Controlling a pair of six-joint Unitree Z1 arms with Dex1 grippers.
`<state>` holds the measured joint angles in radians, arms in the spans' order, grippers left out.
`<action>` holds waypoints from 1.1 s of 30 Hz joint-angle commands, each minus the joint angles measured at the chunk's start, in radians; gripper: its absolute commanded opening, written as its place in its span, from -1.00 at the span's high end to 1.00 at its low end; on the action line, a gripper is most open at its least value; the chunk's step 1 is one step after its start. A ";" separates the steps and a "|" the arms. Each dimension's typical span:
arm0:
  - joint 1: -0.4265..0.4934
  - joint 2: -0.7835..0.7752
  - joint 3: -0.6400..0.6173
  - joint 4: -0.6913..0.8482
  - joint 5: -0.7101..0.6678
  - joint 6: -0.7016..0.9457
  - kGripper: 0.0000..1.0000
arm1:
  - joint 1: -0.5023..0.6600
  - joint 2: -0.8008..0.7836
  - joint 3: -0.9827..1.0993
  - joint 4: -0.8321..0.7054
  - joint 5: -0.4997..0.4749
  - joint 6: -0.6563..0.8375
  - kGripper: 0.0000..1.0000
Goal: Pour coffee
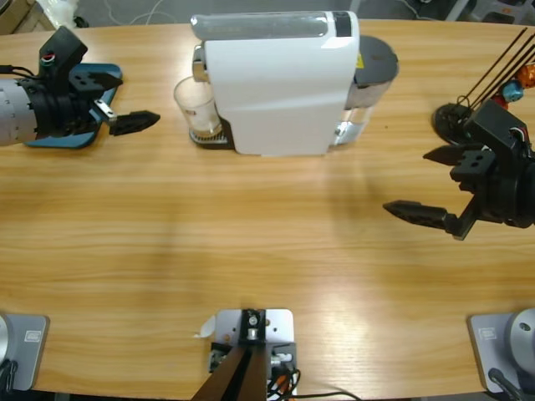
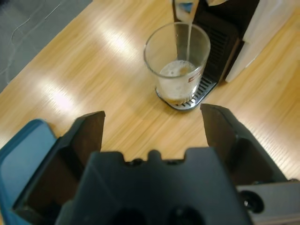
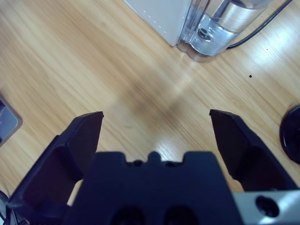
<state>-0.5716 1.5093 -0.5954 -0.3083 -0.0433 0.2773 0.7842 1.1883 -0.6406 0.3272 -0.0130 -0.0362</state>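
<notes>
Teal plastic, a flat tray or lid [image 1: 58,140], lies at the far left of the wooden table [image 1: 251,242], under the left arm. The left gripper [image 1: 125,117] reaches out over it toward the middle, its jaws spread wide with nothing between them; in the left wrist view the left gripper [image 2: 152,122] points straight at a clear glass tumbler [image 2: 178,61], which stands apart from it.

The tumbler [image 1: 196,107] sits on the metal drip grate [image 2: 190,96] at the left end of a white coffee machine [image 1: 280,83]. A thin stream runs from the spout [image 2: 183,8] down into the tumbler. The coffee [image 2: 177,70] is a shallow amber-brown layer with pale foam on top at the tumbler's bottom.

At the machine's right end stands its clear water tank [image 1: 355,121], seen in the right wrist view as a transparent cylinder [image 3: 225,26] with a dark cable [image 3: 262,28] running off beside it.

Further right, well apart from the machine, the right gripper [image 1: 430,184] hangs over bare table, its jaws wide apart and holding nothing. Behind it, a black round base [image 1: 451,121] stands near the right edge.
</notes>
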 commanded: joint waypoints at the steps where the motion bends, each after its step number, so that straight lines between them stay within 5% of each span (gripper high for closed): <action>1: 0.079 0.131 0.016 -0.124 -0.150 -0.006 -0.77 | 0.013 0.008 -0.002 0.012 0.004 -0.014 -1.00; 22: 0.118 0.309 0.155 -0.563 -0.358 -0.048 -0.76 | 0.013 0.023 -0.007 0.015 0.019 -0.025 -1.00; 33: 0.215 0.357 0.199 -0.699 -0.515 -0.050 -0.76 | 0.013 0.031 -0.008 0.018 0.030 -0.028 -1.00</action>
<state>-0.3961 1.7835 -0.4050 -0.9504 -0.4430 0.2416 0.7846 1.1936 -0.6427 0.3306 0.0014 -0.0513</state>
